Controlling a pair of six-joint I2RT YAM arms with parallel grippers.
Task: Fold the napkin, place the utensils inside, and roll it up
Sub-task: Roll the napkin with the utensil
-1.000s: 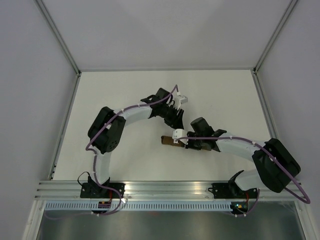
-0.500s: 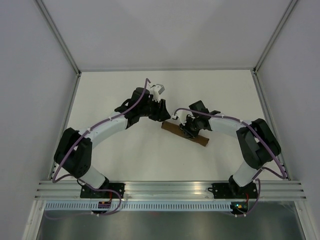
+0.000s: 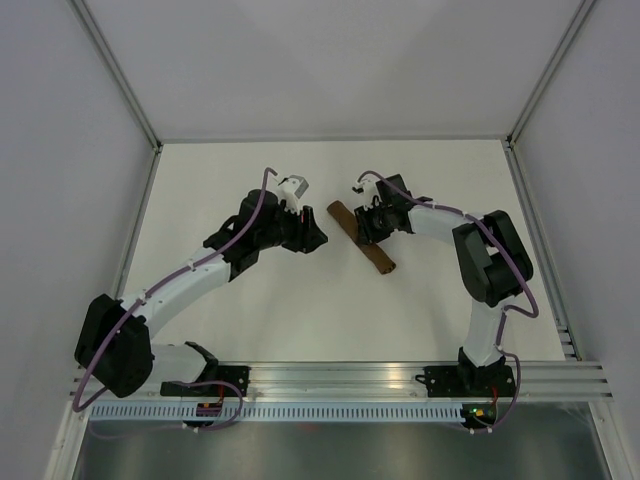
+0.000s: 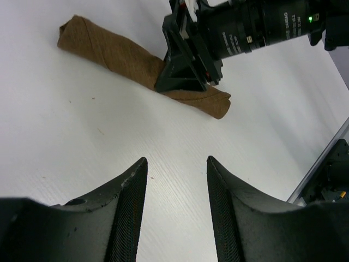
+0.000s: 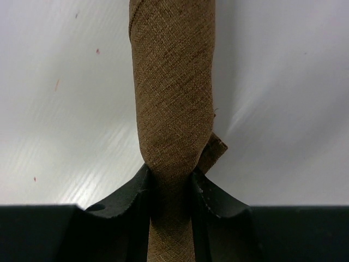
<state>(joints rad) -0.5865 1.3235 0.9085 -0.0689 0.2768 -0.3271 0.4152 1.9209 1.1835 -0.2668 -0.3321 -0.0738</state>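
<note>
Napkin (image 3: 380,260) lies on the white counter (image 3: 300,310) rolled into a tight brown tube, a bit far of ctr & toward the right arm's side. What the roll holds is hidden: only cloth shows in every view, no blade or handle to make out. Top view: the long axis runs on a diagonal, one end pointing far-left, the other near-right; the mid stretch nearer the far end is covered by the right claw (image 3: 362,228), so only both ends show there. Right claw is clamped on the napkin. Right wrist view shows the roll (image 5: 174,82) pinched thin btwn both fingers, w/ a loose corner of cloth poking out just beside the right-hand finger. Below the pinch the roll runs out of the pic, cut off, & its far end is cropped at the top edge too. Left wrist view shows the napkin (image 4: 120,54) slanting across the counter (image 4: 82,136), the right claw (image 4: 182,71) standing on it & hiding part of the tube; its lower-right end looks cut flat. Left claw (image 3: 318,241) sits apart from the roll, on its left side, spread wide w/ nothing btwn its fingers (image 4: 128,207), only bare counter. That claw (image 4: 176,164) is held well above the counter.
</note>
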